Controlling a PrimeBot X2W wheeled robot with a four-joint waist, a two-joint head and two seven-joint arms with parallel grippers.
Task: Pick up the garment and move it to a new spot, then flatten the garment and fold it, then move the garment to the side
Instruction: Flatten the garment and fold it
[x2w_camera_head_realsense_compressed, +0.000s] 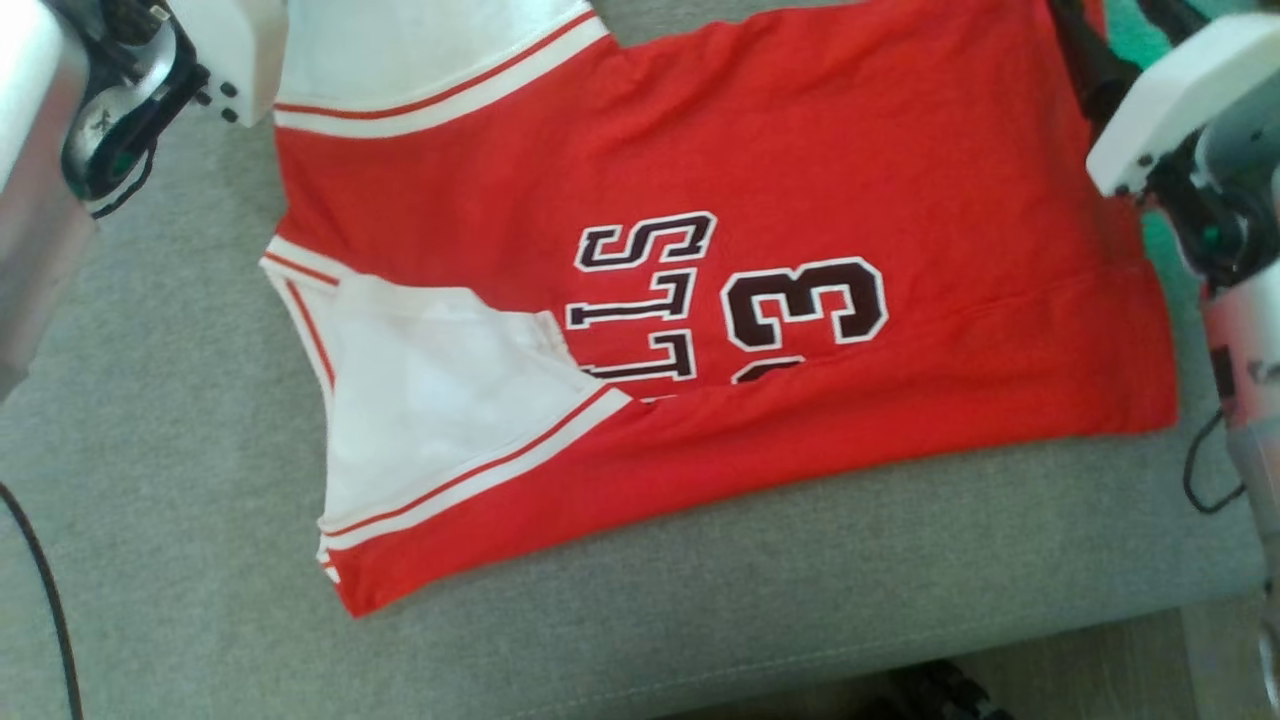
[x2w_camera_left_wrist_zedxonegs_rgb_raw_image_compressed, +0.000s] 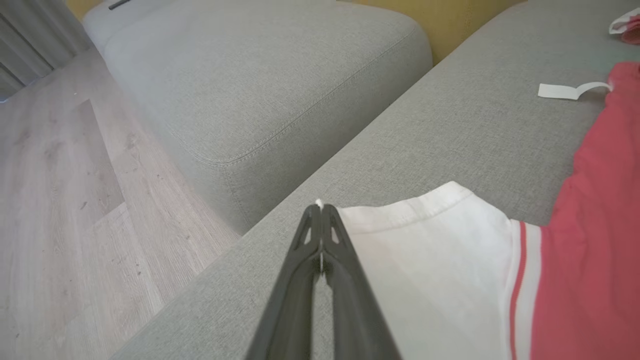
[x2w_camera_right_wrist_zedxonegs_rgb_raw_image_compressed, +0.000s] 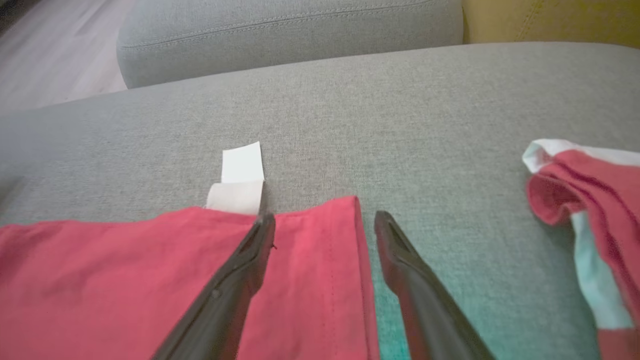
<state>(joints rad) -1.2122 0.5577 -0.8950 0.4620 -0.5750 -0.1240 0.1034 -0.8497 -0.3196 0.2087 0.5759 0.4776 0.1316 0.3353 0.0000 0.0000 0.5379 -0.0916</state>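
Note:
The garment (x2w_camera_head_realsense_compressed: 800, 150) is a red jersey with white sleeves and dark lettering, spread flat on the grey sofa seat (x2w_camera_head_realsense_compressed: 700, 620). Its near side is folded over, covering part of the lettering. In the left wrist view my left gripper (x2w_camera_left_wrist_zedxonegs_rgb_raw_image_compressed: 320, 210) is shut on the edge of a white sleeve (x2w_camera_left_wrist_zedxonegs_rgb_raw_image_compressed: 440, 260), and a sliver of white cloth shows between the fingers. My right gripper (x2w_camera_right_wrist_zedxonegs_rgb_raw_image_compressed: 325, 220) is open. It straddles a corner of the garment's red hem (x2w_camera_right_wrist_zedxonegs_rgb_raw_image_compressed: 320, 250), one finger over the cloth and the other over bare cushion. A white label (x2w_camera_right_wrist_zedxonegs_rgb_raw_image_compressed: 240, 180) sticks out from the garment's far side edge, near that corner.
A crumpled red and white piece of cloth (x2w_camera_right_wrist_zedxonegs_rgb_raw_image_compressed: 585, 190) lies on the seat right of my right gripper. A second grey cushion (x2w_camera_left_wrist_zedxonegs_rgb_raw_image_compressed: 260, 75) stands beyond the seat, with wooden floor (x2w_camera_left_wrist_zedxonegs_rgb_raw_image_compressed: 60, 200) beside it. The seat's front edge (x2w_camera_head_realsense_compressed: 800, 680) is close. A black cable (x2w_camera_head_realsense_compressed: 40, 580) hangs at left.

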